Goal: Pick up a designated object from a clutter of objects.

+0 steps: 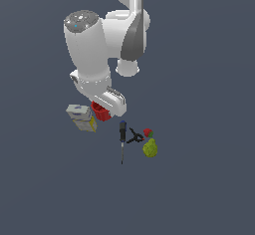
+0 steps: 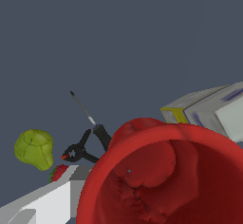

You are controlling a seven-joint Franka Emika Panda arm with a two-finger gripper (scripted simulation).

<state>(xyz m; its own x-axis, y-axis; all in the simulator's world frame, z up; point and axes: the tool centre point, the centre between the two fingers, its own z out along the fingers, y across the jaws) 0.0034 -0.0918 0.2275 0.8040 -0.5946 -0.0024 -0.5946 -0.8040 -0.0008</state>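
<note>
Exterior view, 1 red cup (image 1: 101, 113), 1 pear (image 1: 150, 148)

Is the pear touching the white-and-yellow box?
No, the pear lies apart from the white-and-yellow box, with the screwdriver between them.

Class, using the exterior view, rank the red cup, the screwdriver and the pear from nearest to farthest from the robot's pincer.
1. Red cup: right at the pincer, partly hidden by it.
2. Screwdriver: lower, toward the exterior view's right.
3. Pear: farther still to the exterior view's right, beyond the screwdriver.
</note>
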